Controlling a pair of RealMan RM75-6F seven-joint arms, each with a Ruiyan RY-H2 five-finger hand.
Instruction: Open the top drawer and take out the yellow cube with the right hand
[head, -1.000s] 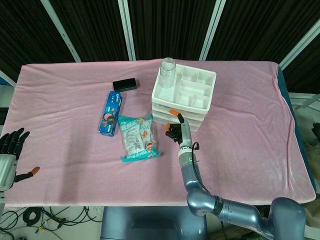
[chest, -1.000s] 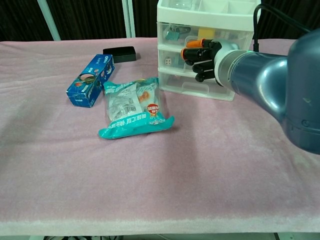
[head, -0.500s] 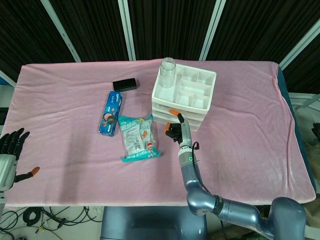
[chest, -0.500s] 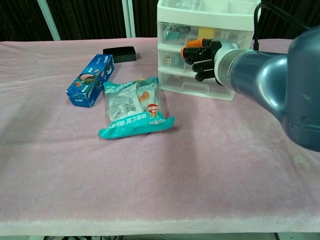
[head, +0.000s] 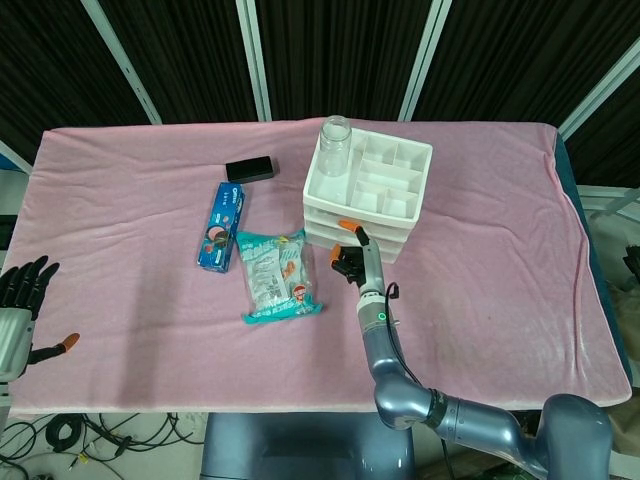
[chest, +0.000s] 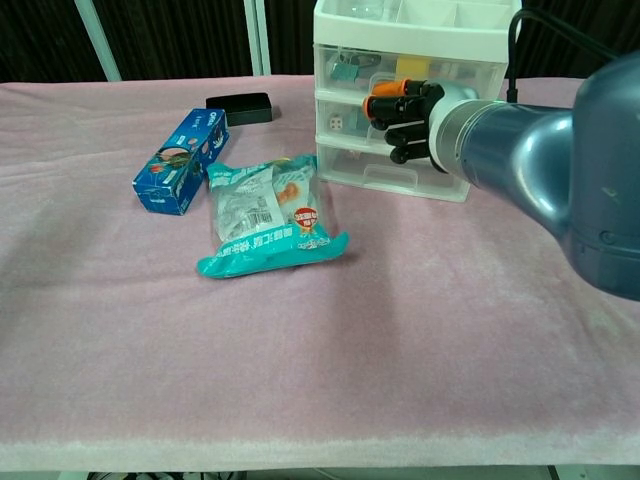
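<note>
The right hand (chest: 408, 120) was seen at the front of the drawer unit (chest: 400, 95) with fingers (chest: 385, 105) curled, any grip on a handle undeterminable, the yellow cube (chest: 411, 66) lay behind the shut top drawer (chest: 420, 70), and the left hand (head: 20, 300) was held open off the tabletop (head: 130, 290).

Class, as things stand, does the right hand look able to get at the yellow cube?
Probably not yet. The yellow cube sits inside the top drawer, which looks closed, so its clear front blocks the way. The right hand is at the drawer unit's front, with nothing between them, so opening looks feasible.
</note>
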